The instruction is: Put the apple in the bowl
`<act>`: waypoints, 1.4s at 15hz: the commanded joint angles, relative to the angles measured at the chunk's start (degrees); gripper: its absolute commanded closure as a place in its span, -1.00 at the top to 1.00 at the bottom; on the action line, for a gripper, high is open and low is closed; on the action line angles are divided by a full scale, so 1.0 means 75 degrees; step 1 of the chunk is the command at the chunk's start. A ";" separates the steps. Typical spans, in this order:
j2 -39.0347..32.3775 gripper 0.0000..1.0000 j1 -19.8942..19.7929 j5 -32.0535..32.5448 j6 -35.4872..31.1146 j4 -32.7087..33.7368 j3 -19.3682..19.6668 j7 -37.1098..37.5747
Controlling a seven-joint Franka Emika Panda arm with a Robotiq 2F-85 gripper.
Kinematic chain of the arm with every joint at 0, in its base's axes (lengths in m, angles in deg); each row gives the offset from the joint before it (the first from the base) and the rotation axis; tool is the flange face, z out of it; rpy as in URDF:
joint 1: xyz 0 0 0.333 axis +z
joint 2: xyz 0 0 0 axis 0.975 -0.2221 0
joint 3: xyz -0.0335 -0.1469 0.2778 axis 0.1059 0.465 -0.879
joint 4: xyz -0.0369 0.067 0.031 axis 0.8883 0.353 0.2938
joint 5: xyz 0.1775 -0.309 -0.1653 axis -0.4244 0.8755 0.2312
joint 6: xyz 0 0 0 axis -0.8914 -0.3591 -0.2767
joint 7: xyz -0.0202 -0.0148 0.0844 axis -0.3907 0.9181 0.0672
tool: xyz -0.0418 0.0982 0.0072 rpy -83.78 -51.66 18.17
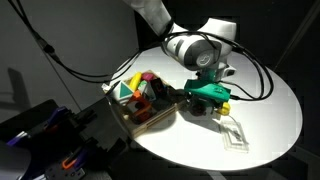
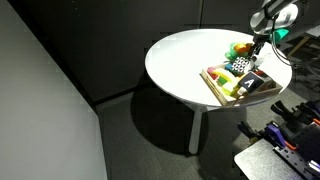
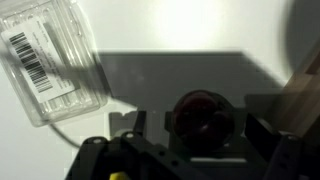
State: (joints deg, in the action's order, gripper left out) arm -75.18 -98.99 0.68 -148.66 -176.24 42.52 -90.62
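Straddling the apple (image 3: 205,118), the gripper (image 3: 197,128) holds its jaws apart, one each side; a clear plastic case (image 3: 55,65) lies ahead, off to the side.

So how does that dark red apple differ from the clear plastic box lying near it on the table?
The apple is round, dark red and opaque. The box is flat, rectangular and see-through, with a barcode label. The apple sits in shadow between the fingers of the hand, while the box lies apart from the hand, in the light. Both appear to rest on the white table.
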 commanded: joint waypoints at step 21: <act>0.0704 -0.28 -0.0093 0.0024 0.0730 -0.0328 0.0048 -0.0052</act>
State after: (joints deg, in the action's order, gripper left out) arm -73.61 -99.10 0.68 -144.43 -176.35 43.46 -91.69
